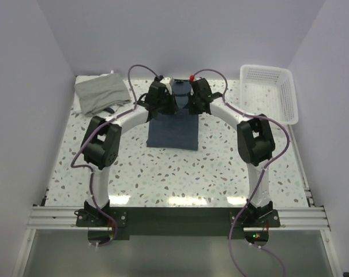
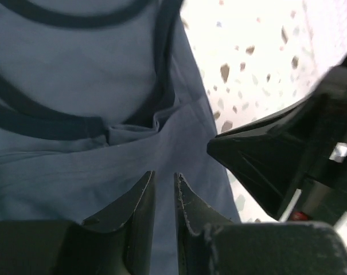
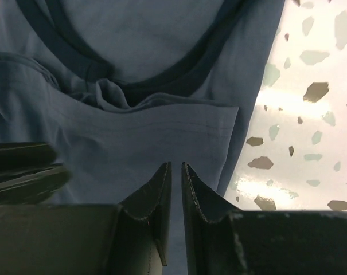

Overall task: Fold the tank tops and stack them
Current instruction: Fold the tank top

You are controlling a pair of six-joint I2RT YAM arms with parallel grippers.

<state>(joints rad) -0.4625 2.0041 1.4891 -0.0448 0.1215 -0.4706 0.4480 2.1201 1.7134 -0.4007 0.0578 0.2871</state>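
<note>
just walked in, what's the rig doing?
Both arms reach over the folded navy tank top. The left tool and right tool sit close above its doubled cloth, nearly shut; no cloth seems pinched. The grey tank top lies folded flat at the far left corner, on top of other cloth. A white basket stands far right.

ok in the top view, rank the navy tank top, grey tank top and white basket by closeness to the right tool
1. navy tank top, right beneath the right tool, mid-table.
2. white basket, off to the right, at the far right corner.
3. grey tank top, across the table at the far left corner.
</note>
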